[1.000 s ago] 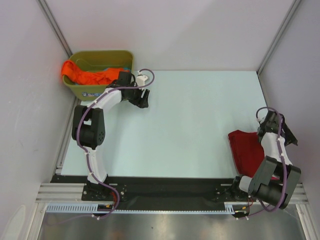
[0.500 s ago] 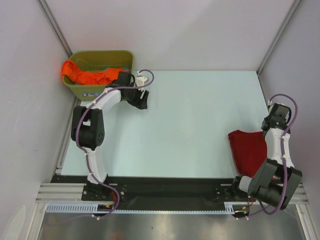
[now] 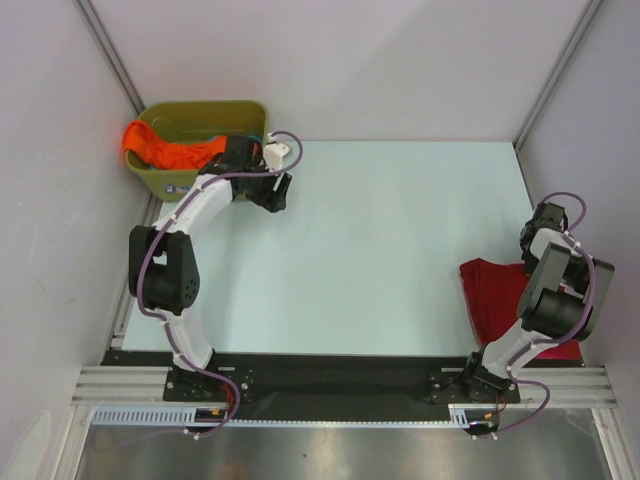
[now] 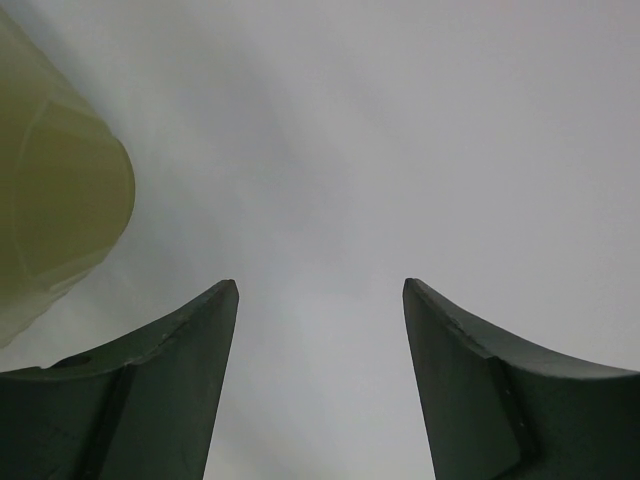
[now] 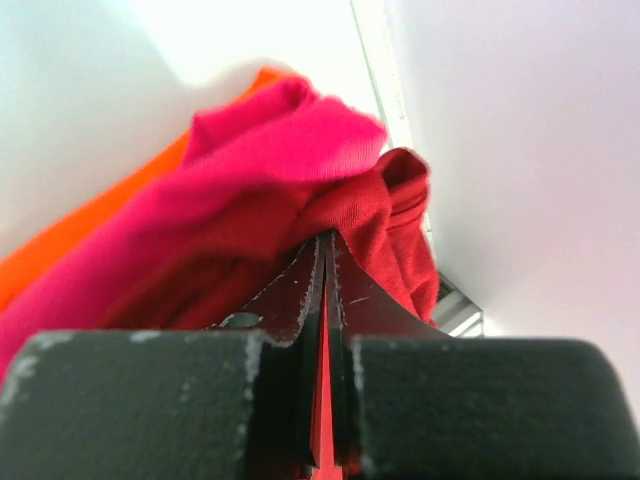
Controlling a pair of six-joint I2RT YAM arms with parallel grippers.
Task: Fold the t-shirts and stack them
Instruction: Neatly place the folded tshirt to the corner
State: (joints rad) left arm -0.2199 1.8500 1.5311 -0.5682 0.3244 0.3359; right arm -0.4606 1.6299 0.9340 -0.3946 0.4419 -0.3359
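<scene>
A dark red t-shirt (image 3: 498, 298) lies folded at the table's right edge. In the right wrist view it is dark red cloth (image 5: 405, 215) on top of a magenta-pink t-shirt (image 5: 290, 150) and an orange one (image 5: 100, 225). My right gripper (image 3: 543, 222) (image 5: 325, 238) is shut at the pile's far edge, its tips pointing at the red cloth, with its edge pinched between them. More orange cloth (image 3: 168, 152) hangs over the tub's left rim. My left gripper (image 3: 272, 190) (image 4: 320, 285) hangs open and empty over bare table beside the tub.
The olive-green tub (image 3: 205, 108) stands in the far left corner, and its rounded corner (image 4: 50, 200) shows left of the left fingers. Grey walls close in the table on the left, back and right. A metal rail runs along the near edge.
The right gripper came down to the dark red t-shirt's far edge and shut, and its arm folded in. The left gripper edged slightly toward the tub.
</scene>
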